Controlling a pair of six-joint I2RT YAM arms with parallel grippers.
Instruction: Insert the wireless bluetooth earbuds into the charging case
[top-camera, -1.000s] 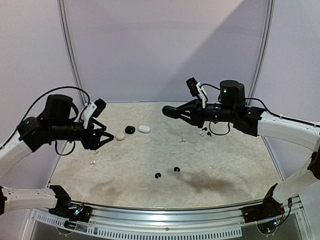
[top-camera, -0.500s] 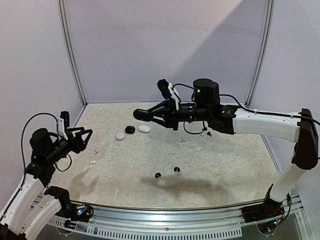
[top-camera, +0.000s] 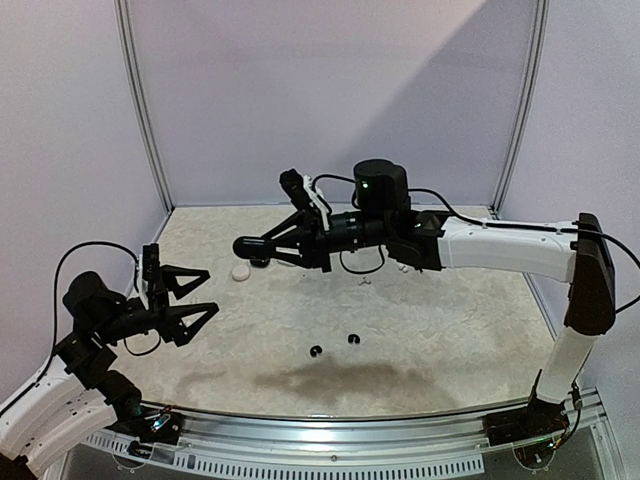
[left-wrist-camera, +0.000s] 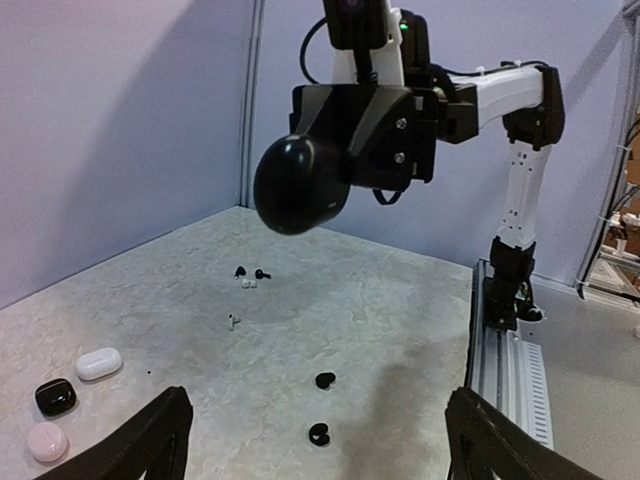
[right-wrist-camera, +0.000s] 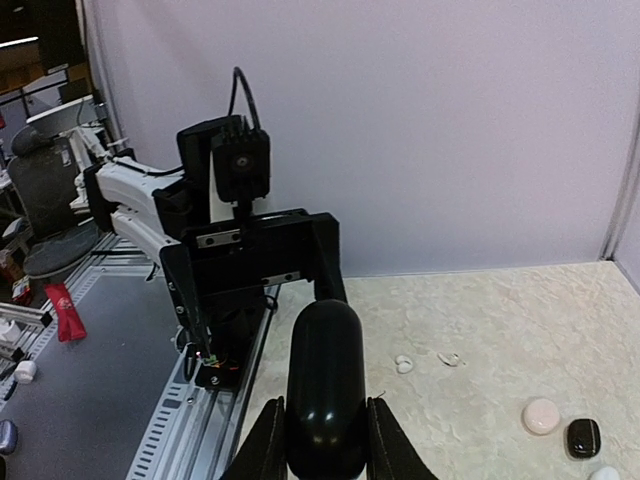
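Speckled surface (top-camera: 450, 320) carried two loose black earbuds (top-camera: 316, 350); right gripper (right-wrist-camera: 325, 445) pinched the case (left-wrist-camera: 300, 185) aloft, left gripper (top-camera: 208, 291) spread, empty. They looked light, slick: pinch across the body.

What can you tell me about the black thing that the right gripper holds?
The black oval case is smooth and glossy, like hard plastic, and looks closed. The right gripper clamps it from both sides, with its rounded end sticking out past the fingertips. It hangs in the air above the table, touching nothing else.
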